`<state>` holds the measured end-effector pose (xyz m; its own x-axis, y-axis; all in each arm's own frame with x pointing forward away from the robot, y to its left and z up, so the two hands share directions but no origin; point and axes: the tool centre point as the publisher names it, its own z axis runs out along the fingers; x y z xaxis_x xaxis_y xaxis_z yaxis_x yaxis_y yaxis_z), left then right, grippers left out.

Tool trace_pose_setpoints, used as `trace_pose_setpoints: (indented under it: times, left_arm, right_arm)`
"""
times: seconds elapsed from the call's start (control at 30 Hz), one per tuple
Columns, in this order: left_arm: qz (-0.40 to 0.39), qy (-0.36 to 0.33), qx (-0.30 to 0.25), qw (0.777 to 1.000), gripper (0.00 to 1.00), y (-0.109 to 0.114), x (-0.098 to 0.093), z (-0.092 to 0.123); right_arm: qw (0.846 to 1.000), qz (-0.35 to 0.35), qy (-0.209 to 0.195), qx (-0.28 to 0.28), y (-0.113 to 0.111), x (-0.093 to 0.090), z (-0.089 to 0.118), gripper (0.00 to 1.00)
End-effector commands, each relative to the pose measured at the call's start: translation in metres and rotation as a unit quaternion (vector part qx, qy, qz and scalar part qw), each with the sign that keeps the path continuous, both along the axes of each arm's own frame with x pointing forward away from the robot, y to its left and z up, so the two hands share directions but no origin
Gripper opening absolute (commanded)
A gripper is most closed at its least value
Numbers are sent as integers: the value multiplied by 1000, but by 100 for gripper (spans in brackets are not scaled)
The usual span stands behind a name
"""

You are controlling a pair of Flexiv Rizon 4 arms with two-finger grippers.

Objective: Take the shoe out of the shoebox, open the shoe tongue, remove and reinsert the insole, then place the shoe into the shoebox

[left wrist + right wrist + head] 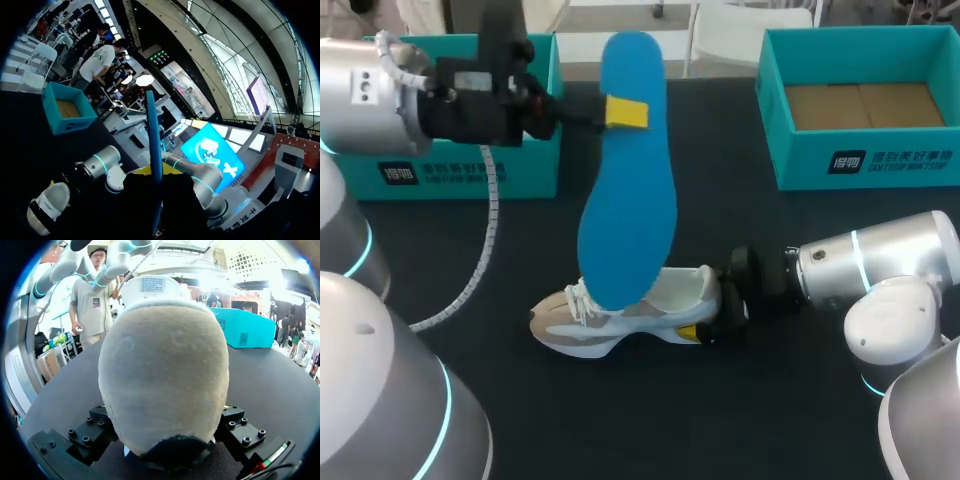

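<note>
Two arms, two teal cardboard shoeboxes, one shoe, one insole.

Right-hand box (pixel 865 165) stands open at the table's far side, brown floor showing. Left-hand box (pixel 525 165) is also at the far side, mostly hidden behind the left arm.

White and beige sneaker (pixel 620 322) stands upright on its sole near the table's middle, toe toward the left arm's side, well apart from both boxes. Right gripper (pixel 698 320) is clamped on its heel. One yellow tip lies against the near side, and in the right wrist view the heel (pixel 165 375) fills the space between the fingers.

Blue foam insole (pixel 625 190) is out of the shoe, held up on end above it. Left gripper (pixel 620 112) is clenched on it near the narrow upper end. The broad lower end overlaps the sneaker's laces and opening in the head view; cannot tell whether it touches. The left wrist view shows the insole (pixel 153 145) edge-on, rising from between the fingers.

Surface: black table (pixel 770 420), matte.
</note>
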<state>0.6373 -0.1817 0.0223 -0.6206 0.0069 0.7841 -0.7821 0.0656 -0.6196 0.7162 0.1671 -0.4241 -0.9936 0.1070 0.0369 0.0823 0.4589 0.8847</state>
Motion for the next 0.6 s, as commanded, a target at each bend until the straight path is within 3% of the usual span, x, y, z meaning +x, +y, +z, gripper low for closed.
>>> trace_pose_setpoints:
  times: [0.03,0.3,0.6]
  left_arm:
    - [-2,3,-4,1000,0,-15,5,1]
    - [-39,12,-26,999,0,-13,7,5]
    - [-29,18,-49,998,0,-16,3,11]
  right_arm:
    - [1000,0,0,-2,3,1,-4,0]
    - [1000,0,0,-2,3,1,-4,0]
    - [1000,0,0,-2,3,1,-4,0]
